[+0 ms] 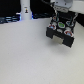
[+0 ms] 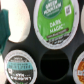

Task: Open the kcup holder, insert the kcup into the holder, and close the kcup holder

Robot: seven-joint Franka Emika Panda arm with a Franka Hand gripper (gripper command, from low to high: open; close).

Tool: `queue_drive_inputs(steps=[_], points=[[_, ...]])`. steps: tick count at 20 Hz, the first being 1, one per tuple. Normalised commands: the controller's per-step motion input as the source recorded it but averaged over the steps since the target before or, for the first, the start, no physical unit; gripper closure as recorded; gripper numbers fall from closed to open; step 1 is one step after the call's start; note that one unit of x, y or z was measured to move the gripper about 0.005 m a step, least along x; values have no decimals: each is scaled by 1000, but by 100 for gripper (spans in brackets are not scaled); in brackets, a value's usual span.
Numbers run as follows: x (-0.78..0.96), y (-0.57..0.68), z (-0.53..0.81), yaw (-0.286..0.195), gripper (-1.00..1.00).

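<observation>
I read the black boxy kcup holder (image 1: 61, 31) as already open: in the exterior view its sliding tray is drawn out toward the camera on the white table (image 1: 30, 60), with round pod tops visible in it, green and possibly one reddish. The arm's white-and-grey gripper (image 1: 62, 7) hangs directly above the holder, at the frame's upper edge on the exterior view's right; the frame is too coarse for me to say whether its jaws stand wide or narrow, or whether anything sits between them, and the wrist view shows only a teal finger at its left edge. The wrist view looks straight down into the tray: a green-lidded white kcup (image 2: 55, 22), its foil marked "Dark Magic", sits in a round slot, another pod with a teal-banded dark lid sits in a neighbouring slot, an orange-rimmed pod (image 2: 80, 66) is at the frame's edge, and between these two lies an empty round slot (image 2: 54, 65), dark and unobstructed. A white rounded shape beside the teal finger (image 2: 11, 22) fills one corner; I cannot identify it. My judgement: opening is done; whether the kcup of the task is the seated "Dark Magic" one or is yet to go into the empty slot, I cannot tell. Closing the tray clearly remains. The arm's own white base stands well apart at the back of the table.
</observation>
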Motion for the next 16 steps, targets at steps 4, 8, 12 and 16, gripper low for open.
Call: queue_drive_inputs(steps=[4, 8, 12, 16], points=[[548, -448, 379, 47, -100], [614, -514, 308, 25, -100], [694, -507, 212, 4, -100], [696, -435, 140, 14, -100]])
